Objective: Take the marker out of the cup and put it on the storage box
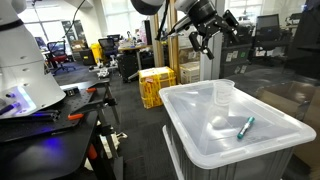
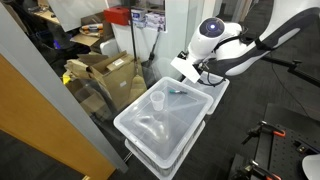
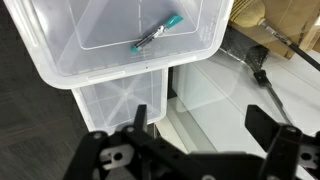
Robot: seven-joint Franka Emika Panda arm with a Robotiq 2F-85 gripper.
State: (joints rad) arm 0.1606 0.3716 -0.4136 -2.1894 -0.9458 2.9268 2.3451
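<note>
The teal-green marker (image 1: 246,126) lies flat on the recessed lid of the translucent storage box (image 1: 190,120). It also shows in an exterior view (image 2: 176,91) and in the wrist view (image 3: 158,33). The clear cup (image 1: 224,95) stands upright and empty on the lid near its far edge; it also shows in an exterior view (image 2: 158,101). My gripper (image 1: 210,38) hangs open and empty above and behind the box, apart from both. In the wrist view its fingers (image 3: 200,125) are spread wide over the floor beside the box (image 3: 60,50).
A yellow crate (image 1: 155,85) stands on the floor beyond the box. A workbench with tools (image 1: 50,110) is on one side. Cardboard boxes (image 2: 105,72) sit behind a glass partition. A cable and dark tool (image 3: 265,75) lie on the floor.
</note>
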